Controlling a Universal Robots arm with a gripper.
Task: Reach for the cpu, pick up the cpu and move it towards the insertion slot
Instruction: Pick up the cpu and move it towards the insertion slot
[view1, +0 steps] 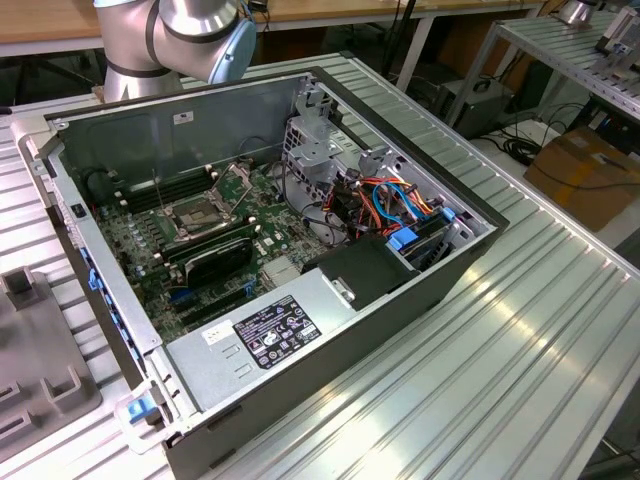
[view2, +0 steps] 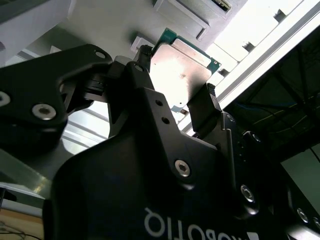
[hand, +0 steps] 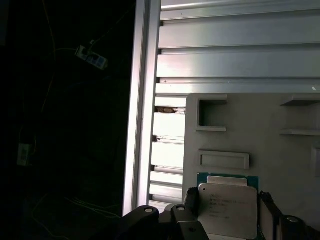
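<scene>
The end effector (view2: 176, 74) is closed on the cpu (view2: 182, 67), with its two black fingers (view2: 209, 100) pressed against opposite edges of the chip in both wrist views. The cpu's dull silver face and green rim show between them. In the first wrist view the cpu (hand: 227, 207) lies over a grey fixture plate (hand: 250, 115) with shallow rectangular recesses. The plate rests on the ribbed aluminium tabletop (hand: 225, 65) close to one of its edges. Whether the chip is clear of the plate or touching it cannot be told. In the exterior view the insertion slot (view1: 200, 215) sits on the green motherboard (view1: 150, 245) inside an open computer case (view1: 400, 300), its dark centre exposed. The case stands mid-tabletop, and the robot arm (view1: 170, 35) rises behind its far wall.
</scene>
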